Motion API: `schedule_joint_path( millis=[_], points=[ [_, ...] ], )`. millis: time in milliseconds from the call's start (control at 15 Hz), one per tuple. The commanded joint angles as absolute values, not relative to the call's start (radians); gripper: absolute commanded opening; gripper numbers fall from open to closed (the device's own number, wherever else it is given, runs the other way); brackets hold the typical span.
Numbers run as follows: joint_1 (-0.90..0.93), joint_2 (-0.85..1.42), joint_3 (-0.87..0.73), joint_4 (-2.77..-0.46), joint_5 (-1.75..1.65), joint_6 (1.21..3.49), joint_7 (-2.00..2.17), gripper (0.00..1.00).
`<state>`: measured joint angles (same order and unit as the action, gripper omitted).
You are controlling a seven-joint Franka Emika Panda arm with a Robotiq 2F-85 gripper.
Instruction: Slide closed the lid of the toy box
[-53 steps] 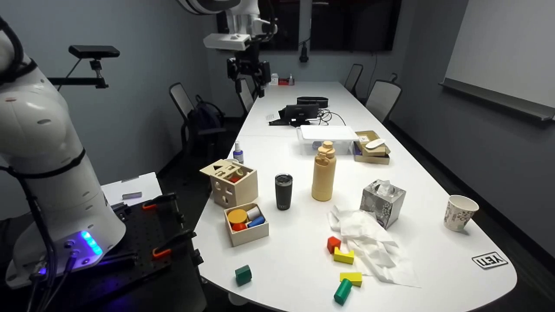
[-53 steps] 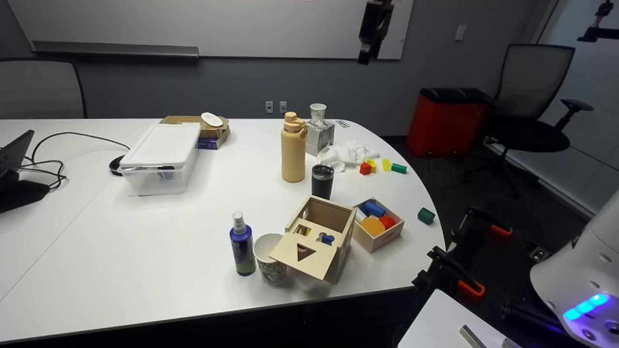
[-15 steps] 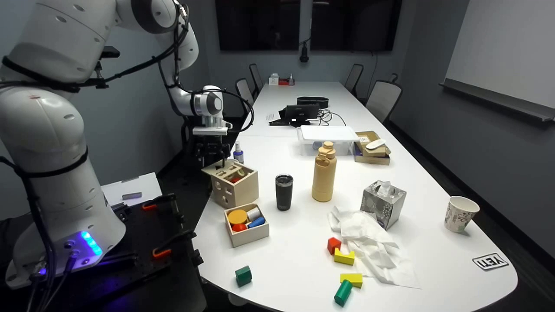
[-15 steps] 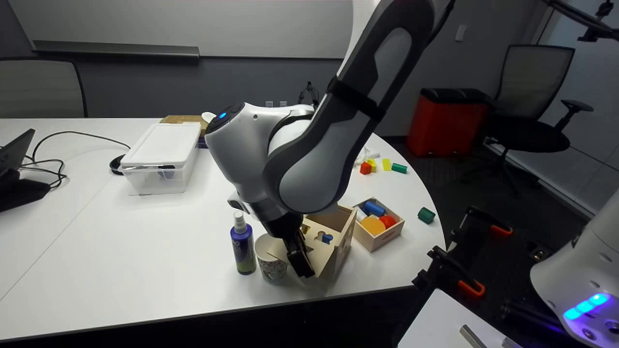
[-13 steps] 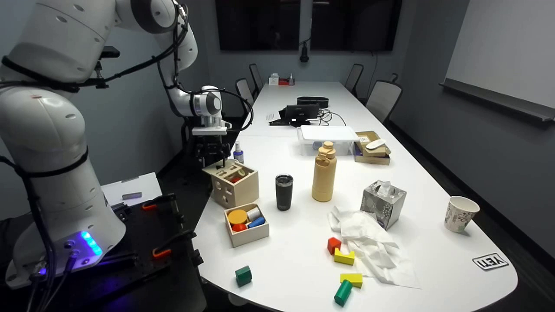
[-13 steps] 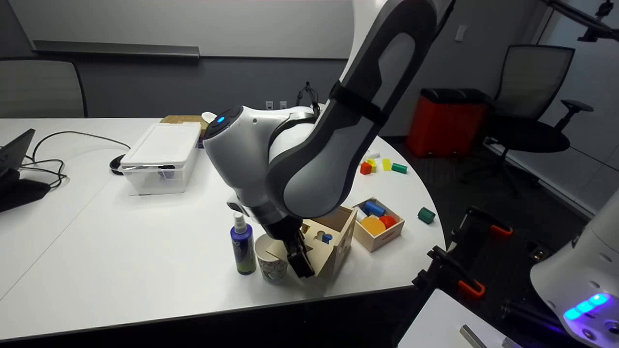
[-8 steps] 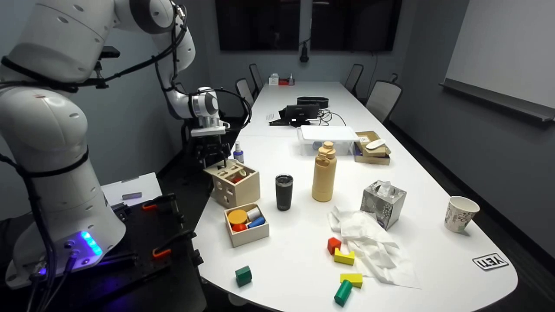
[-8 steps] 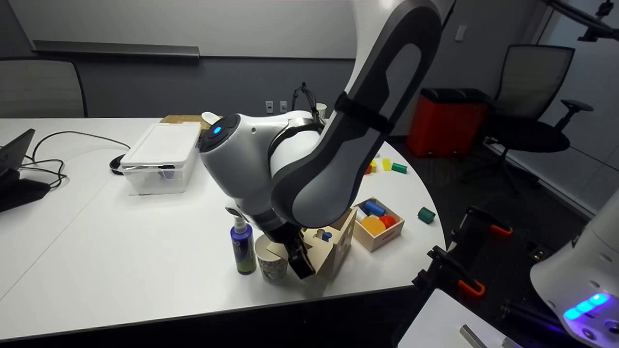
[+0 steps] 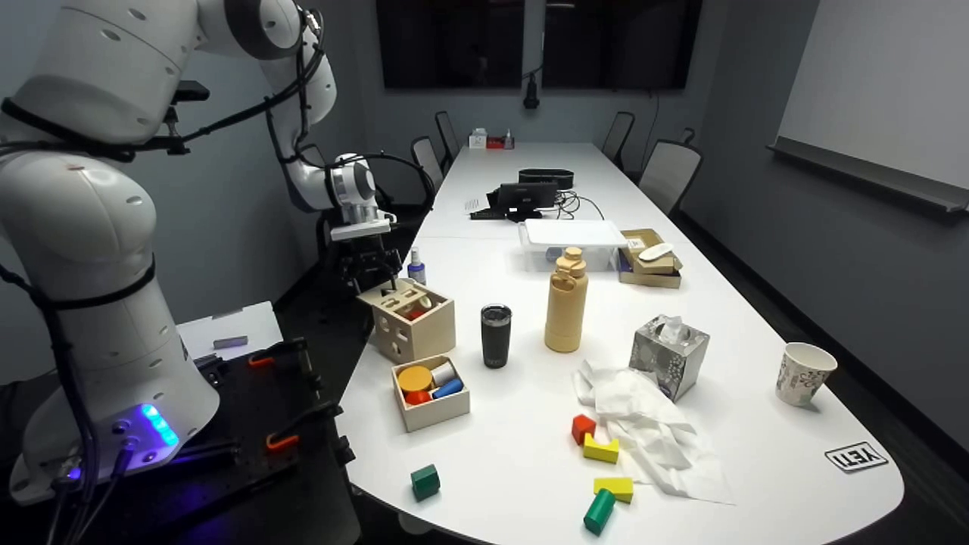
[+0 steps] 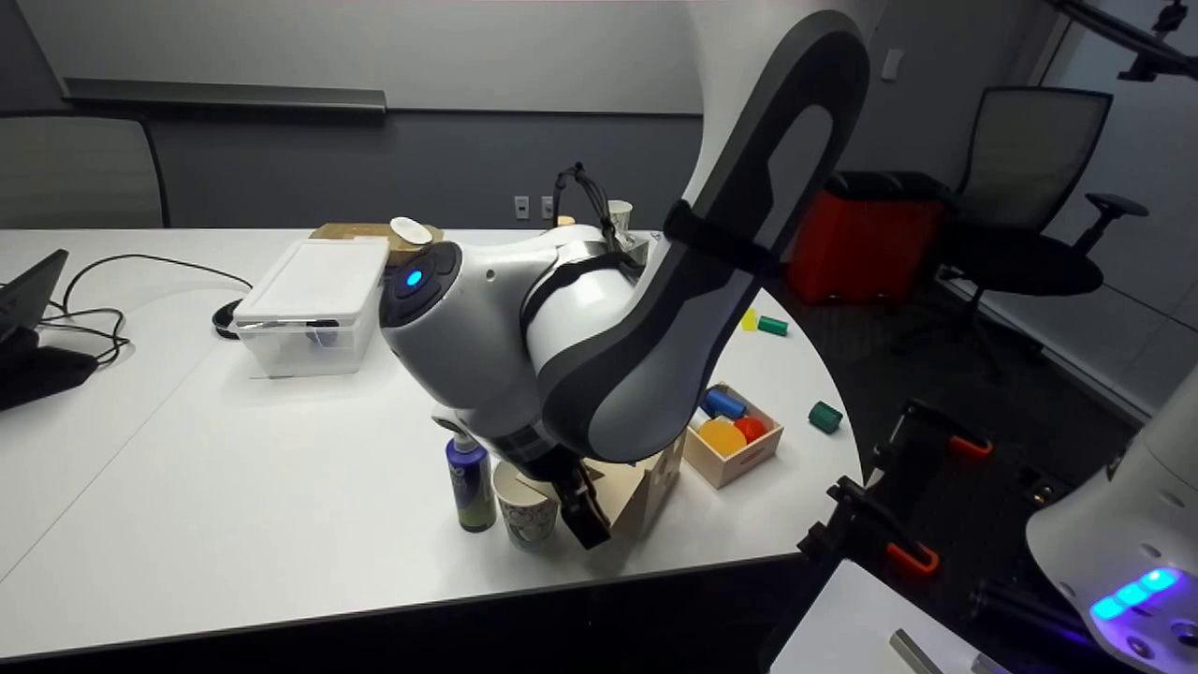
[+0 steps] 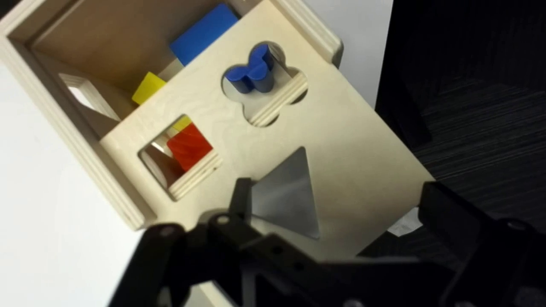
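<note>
The toy box (image 9: 430, 331), a light-wood cube with cutouts, stands near the table edge. Its lid (image 11: 362, 145) is a thin wood panel with triangle, square and clover holes. It sits partly in the box top and sticks out over one side; the other part of the top is open, showing coloured blocks inside. My gripper (image 11: 337, 195) is open over the overhanging end. One finger is at the triangle hole's edge; I cannot tell whether it goes in. The other finger is at the lid's outer corner. An exterior view shows the gripper (image 10: 585, 524) pointing down beside the box.
A paper cup (image 10: 527, 518) stands by the lid's overhanging corner, with a spray bottle (image 10: 471, 491) beside it. A low tray of coloured blocks (image 9: 437, 415) stands close to the box. A dark tumbler (image 9: 496, 341) and a tan bottle (image 9: 564, 318) stand farther along.
The arm has come down from high above the table to the lid. In the last second the wrist tilted and sank slightly, and the box and lid shifted together a little.
</note>
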<state>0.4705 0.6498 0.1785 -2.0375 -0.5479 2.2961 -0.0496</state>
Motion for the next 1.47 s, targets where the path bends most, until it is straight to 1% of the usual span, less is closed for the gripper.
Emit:
schedule_joint_path(
  millis=[0,600,1400],
  points=[
    [0.499,0.640,0.153,-2.045,-0.597,2.275,0.003,1.00],
    [0.498,0.637,0.152,-2.044,-0.677,2.192,0.055,1.00],
    [0.475,0.610,0.136,-2.051,-0.735,2.160,0.130,1.00]
  ],
)
